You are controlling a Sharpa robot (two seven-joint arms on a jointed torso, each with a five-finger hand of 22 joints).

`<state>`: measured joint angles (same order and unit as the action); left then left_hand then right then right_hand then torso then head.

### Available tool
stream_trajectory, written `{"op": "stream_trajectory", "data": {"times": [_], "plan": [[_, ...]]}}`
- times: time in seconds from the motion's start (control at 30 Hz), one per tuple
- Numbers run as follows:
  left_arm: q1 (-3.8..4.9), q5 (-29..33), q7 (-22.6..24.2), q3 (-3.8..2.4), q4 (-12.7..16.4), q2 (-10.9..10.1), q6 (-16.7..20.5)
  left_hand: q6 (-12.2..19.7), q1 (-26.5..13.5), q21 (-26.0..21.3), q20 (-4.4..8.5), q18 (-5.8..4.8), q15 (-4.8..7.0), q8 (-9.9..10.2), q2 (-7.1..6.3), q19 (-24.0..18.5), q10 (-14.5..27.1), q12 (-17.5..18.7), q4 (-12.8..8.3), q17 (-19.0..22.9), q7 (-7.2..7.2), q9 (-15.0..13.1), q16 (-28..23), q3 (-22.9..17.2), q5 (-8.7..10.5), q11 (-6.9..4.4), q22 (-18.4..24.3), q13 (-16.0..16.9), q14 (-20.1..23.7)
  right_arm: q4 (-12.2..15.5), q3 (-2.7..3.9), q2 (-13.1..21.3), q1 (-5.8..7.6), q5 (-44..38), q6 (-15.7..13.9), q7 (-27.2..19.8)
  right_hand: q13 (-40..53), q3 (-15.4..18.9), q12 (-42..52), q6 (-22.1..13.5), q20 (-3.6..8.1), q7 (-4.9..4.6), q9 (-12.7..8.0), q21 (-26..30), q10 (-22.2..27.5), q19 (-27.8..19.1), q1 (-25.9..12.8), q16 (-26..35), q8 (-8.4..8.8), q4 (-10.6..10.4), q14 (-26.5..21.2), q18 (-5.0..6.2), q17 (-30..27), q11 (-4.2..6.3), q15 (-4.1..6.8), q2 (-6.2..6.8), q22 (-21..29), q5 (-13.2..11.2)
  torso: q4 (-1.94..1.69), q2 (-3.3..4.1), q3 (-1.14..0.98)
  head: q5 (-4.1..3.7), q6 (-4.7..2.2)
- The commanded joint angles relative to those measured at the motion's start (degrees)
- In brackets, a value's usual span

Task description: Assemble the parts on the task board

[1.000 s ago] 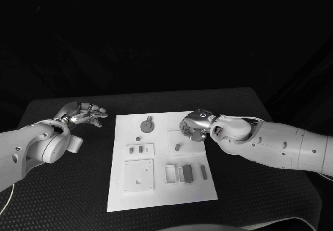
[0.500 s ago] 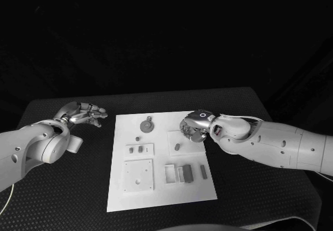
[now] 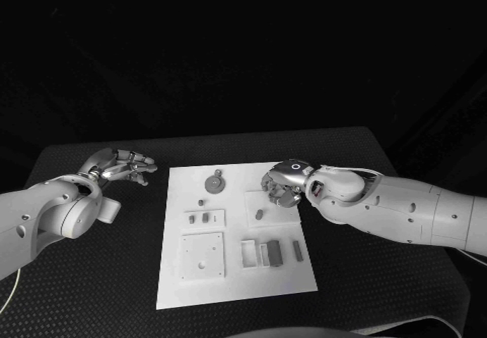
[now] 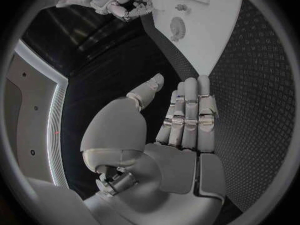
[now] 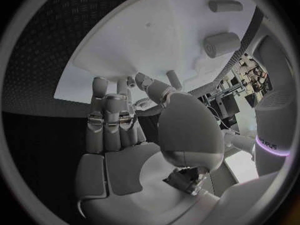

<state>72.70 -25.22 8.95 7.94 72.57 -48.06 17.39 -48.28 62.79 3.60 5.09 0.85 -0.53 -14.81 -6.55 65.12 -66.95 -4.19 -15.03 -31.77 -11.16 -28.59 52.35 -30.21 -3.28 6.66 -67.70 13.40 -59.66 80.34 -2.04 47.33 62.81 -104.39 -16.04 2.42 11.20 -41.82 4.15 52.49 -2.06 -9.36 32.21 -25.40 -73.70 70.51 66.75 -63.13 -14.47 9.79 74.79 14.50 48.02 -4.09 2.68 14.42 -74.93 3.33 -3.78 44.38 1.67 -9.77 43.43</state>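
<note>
Barely any movement since the earlier frames: right hand (image 3: 281, 186) has crept a touch toward the far-left of the task board (image 3: 236, 282), left hand (image 3: 119, 166) unchanged.

Right hand hovers over the board's far right area, fingers (image 5: 105, 116) curled downward with their tips close to the white plate. Cannot tell whether anything is pinched; nothing plainly visible between fingers and thumb. A small peg-like part (image 3: 261, 214) stands just nearer the robot than those fingertips, apart from them. Round disc part (image 3: 214, 184) lies to the left of the fingers, with a smaller piece (image 3: 218, 172) just beyond it.

Left hand sits off the board over the black bench (image 3: 101, 282), fingers (image 4: 190, 112) straight and side by side, thumb apart, released, holding nothing. Board edge is just beside those fingertips on their right.

Further from both hands, near half of the board: a square plate part (image 3: 201, 255), two small blocks (image 3: 204, 218) in a recessed holder, and a cluster of rectangular pieces (image 3: 270, 252).
</note>
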Motion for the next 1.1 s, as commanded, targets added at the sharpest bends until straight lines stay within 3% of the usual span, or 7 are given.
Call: {"op": "stream_trajectory", "data": {"times": [0.03,0.17,0.27,0.4,0.5,0.8,1.1], "plan": [[0.03,0.06,0.39,-0.05,0.11,0.06,-0.52,0.56,-0.35,0.22,0.15,1.06,0.14,-0.13,0.12,0.31,0.53,0.26,0.03,-0.07,0.01,0.03,-0.12,0.22,0.28,-0.02,0.09,0.07,-0.39,-0.23,-0.11,-0.17,-0.15,-0.01,0.91,-0.21,0.04,0.03,0.01,0.6,0.03,0.31,0.04,-0.33,0.14,-0.36,0.03,-0.41,-0.26,-0.78,-0.07,0.5,-0.12,0.05,-0.26,0.32,-1.33,0.08,-0.04,-0.01,0.03,0.0,0.05],[0.03,0.06,0.37,-0.05,0.11,0.06,-0.52,0.57,-0.35,0.23,0.14,1.06,0.14,-0.14,0.12,0.31,0.54,0.25,0.03,-0.07,0.01,0.03,-0.12,0.23,0.28,-0.02,0.1,0.08,-0.39,-0.38,-0.12,-0.36,-0.15,-0.22,0.87,-0.4,0.5,0.04,0.65,2.02,0.13,0.93,0.29,-0.56,-0.98,-0.3,0.3,-0.74,-1.05,-1.52,-0.02,0.5,-0.27,0.47,0.13,-0.8,-1.35,0.07,-0.03,0.02,0.03,0.08,0.1],[0.03,0.06,0.36,-0.05,0.11,0.08,-0.52,0.58,-0.34,0.23,0.14,1.06,0.14,-0.14,0.13,0.32,0.54,0.25,0.03,-0.08,0.0,0.03,-0.12,0.23,0.28,-0.02,0.11,0.09,-0.39,-0.41,-0.12,-0.55,-0.16,-1.11,1.16,-0.49,1.15,0.19,1.42,3.85,0.2,1.74,0.71,-0.82,-2.39,-0.27,0.66,-1.0,-2.05,-1.72,0.07,0.5,-0.44,1.04,0.68,-2.91,-1.36,0.05,-0.02,0.01,0.01,0.11,0.1],[0.03,0.06,0.34,-0.05,0.14,0.05,-0.53,0.59,-0.33,0.23,0.14,1.07,0.14,-0.15,0.13,0.32,0.54,0.25,0.03,-0.08,0.0,0.03,-0.12,0.23,0.28,-0.02,0.13,0.1,-0.39,-0.45,-0.15,-0.6,-0.16,-2.08,1.82,-0.36,2.3,0.62,2.51,5.87,0.45,2.66,1.44,-1.41,-4.32,-0.07,1.69,-1.62,-3.2,-0.36,0.41,0.5,-0.53,1.91,1.52,-5.49,-1.41,0.07,0.0,-0.01,0.01,0.1,0.12],[0.03,0.06,0.33,-0.05,0.14,0.02,-0.5,0.59,-0.32,0.23,0.14,1.07,0.14,-0.15,0.13,0.33,0.54,0.24,0.02,-0.09,0.0,0.03,-0.12,0.23,0.28,-0.02,0.14,0.11,-0.39,-0.57,-0.2,-0.7,-0.16,-2.89,1.93,-0.12,2.95,0.85,2.97,6.62,0.52,2.95,1.85,-1.71,-5.09,-0.05,1.91,-1.93,-3.65,0.57,0.41,0.5,-0.55,2.29,1.87,-6.45,-1.4,0.08,0.0,-0.01,0.01,0.07,0.15],[0.03,0.06,0.24,-0.05,0.12,0.02,-0.49,0.61,-0.29,0.23,0.14,1.08,0.15,-0.17,0.14,0.34,0.55,0.24,0.0,-0.1,0.0,0.02,-0.12,0.23,0.28,-0.02,0.18,0.13,-0.4,-0.8,-0.34,-0.85,-0.16,-4.92,2.6,0.63,3.85,0.67,3.33,7.19,0.61,3.19,2.34,-2.01,-5.65,-0.06,2.23,-2.2,-3.95,1.77,0.29,0.5,-0.7,2.65,2.21,-7.08,-1.35,0.11,0.02,0.01,-0.03,0.0,0.31],[0.03,0.05,0.18,-0.05,0.09,0.04,-0.46,0.64,-0.27,0.22,0.14,1.08,0.14,-0.17,0.12,0.34,0.58,0.24,-0.02,-0.11,-0.01,0.02,-0.12,0.24,0.28,-0.01,0.21,0.14,-0.4,-0.92,-0.47,-0.89,-0.16,-4.93,3.62,0.62,4.58,0.15,2.42,5.88,0.28,2.66,2.32,-1.91,-3.97,-0.67,3.34,-1.94,-2.89,5.06,-0.14,0.5,-1.35,2.09,1.68,-5.3,-1.24,0.12,0.0,0.0,-0.05,-0.06,0.45]]}}
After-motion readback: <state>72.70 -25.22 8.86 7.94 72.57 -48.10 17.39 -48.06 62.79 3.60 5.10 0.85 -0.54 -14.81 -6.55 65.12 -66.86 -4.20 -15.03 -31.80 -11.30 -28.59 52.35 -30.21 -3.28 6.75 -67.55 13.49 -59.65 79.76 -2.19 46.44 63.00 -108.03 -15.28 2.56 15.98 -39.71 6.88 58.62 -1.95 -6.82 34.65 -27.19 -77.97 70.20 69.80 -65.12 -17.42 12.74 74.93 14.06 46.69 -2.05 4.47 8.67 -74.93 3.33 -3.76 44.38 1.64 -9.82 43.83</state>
